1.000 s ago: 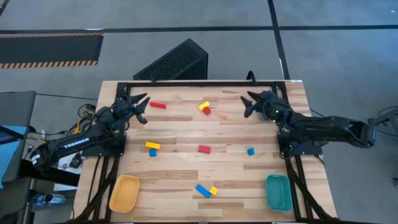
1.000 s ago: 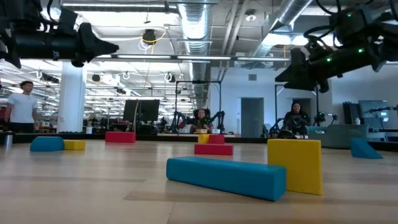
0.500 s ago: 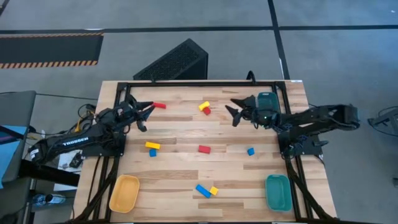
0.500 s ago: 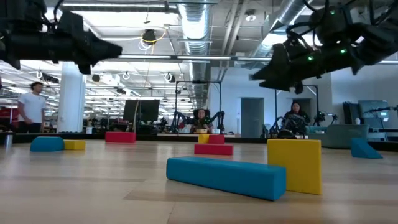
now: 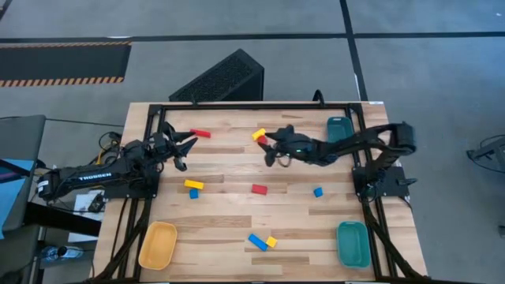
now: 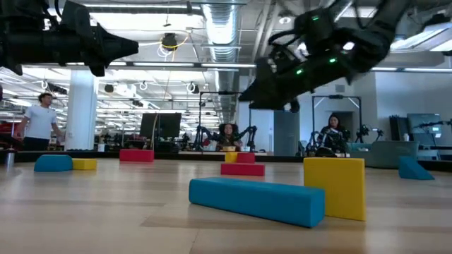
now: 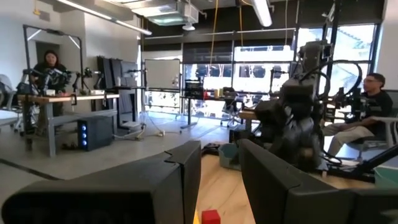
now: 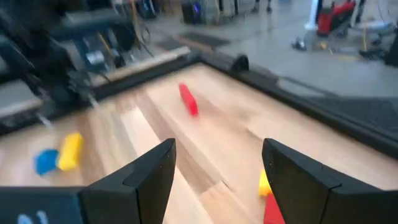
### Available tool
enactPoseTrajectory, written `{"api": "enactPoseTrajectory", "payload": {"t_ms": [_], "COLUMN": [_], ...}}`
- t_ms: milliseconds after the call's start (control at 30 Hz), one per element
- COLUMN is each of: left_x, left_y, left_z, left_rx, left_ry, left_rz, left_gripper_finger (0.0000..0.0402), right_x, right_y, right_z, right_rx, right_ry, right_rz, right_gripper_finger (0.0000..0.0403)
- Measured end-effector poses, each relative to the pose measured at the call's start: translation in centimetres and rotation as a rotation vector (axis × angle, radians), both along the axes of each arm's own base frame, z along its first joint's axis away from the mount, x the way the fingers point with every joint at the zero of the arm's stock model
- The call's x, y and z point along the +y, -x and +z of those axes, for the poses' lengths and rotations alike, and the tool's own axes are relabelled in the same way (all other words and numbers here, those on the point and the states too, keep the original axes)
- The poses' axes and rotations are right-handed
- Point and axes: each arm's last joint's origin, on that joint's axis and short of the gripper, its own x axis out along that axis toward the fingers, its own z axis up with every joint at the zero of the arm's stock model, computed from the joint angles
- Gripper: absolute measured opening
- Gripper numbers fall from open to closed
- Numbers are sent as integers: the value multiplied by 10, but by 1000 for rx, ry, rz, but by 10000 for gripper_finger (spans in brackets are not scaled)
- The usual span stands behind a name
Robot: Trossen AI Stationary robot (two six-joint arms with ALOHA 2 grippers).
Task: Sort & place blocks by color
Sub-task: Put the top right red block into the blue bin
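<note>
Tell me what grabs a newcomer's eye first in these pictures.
The right gripper stands out, stretched far across the table's far half with jaws wide open, right beside the touching yellow and red blocks. The left gripper hangs near the red bar at the far left. Nearest the low camera lie a blue bar and a yellow cube.

"TROSSEN" on left arm [image 5: 91, 178]; no other legible txt.

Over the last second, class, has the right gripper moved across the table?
Yes. In the high view the right gripper has swung away from the table's right edge toward the middle, and now hovers open beside the yellow and red blocks.
</note>
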Motion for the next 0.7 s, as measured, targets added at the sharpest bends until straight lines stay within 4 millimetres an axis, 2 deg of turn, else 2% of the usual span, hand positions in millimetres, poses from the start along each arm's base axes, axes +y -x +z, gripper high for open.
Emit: {"api": "enactPoseTrajectory", "payload": {"t_ms": [133,267,700], "left_x": [1,2,4], "left_y": [0,0,0], "left_z": [-2,-4,-9], "left_rx": [16,37,90], "left_ry": [10,26,48], "left_rz": [19,60,143], "left_gripper_finger": [100,100,100], "right_x": [-6,-13,-50], "right_y": [-21,-33,-53], "right_z": [-7,-12,-21], "right_rx": [159,300,562], "right_ry": [-9,-33,-201], "right_rz": [-65,-120,-120], "right_gripper_finger": [265,265,265]}}
